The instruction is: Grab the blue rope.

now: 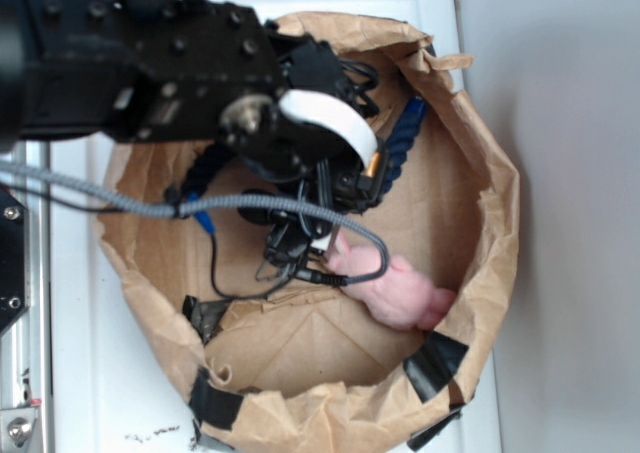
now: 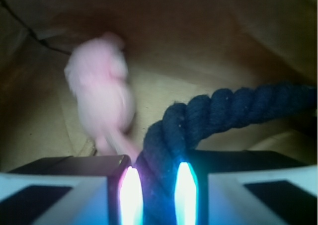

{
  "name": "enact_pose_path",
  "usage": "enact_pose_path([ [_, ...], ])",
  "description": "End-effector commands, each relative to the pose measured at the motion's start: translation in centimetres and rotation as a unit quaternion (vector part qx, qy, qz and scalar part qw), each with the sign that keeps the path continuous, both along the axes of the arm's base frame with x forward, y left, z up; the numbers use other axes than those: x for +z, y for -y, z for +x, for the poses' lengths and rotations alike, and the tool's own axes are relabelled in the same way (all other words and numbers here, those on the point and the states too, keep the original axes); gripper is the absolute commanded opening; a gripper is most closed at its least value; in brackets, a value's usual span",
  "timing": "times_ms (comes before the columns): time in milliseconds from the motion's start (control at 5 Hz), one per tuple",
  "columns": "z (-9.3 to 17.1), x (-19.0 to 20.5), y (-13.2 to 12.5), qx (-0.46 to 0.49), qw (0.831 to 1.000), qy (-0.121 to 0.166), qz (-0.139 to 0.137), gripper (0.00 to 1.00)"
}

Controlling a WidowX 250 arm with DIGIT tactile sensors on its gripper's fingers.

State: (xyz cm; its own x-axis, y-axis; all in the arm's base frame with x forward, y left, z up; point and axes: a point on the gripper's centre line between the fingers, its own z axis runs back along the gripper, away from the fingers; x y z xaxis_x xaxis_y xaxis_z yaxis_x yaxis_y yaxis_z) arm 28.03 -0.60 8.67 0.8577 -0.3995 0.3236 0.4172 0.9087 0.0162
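The blue rope [image 2: 218, 113] lies inside the brown paper bag [image 1: 480, 273], its twisted navy body running from the right in the wrist view and curving down directly between the two fingers [image 2: 130, 195] of the pincer [image 2: 158, 195]. The fingers stand narrowly parted, close on either side of the rope and appearing to grip it. In the exterior view the rope [image 1: 402, 145] emerges right of the arm, a blue end [image 1: 203, 218] left. A pink plush toy [image 1: 398, 291] lies beside the pincer. The bag rests on a white surface [image 1: 80, 373].
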Motion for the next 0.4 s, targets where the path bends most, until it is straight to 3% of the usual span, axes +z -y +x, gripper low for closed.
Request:
enact_pose_path([
  [0, 0.2, 3.0, 1.0, 0.013, 0.998, 0.023, 0.054, 0.00],
  [200, 0.1, 2.3, 2.2, 0.014, 0.984, -0.010, 0.178, 1.00],
])
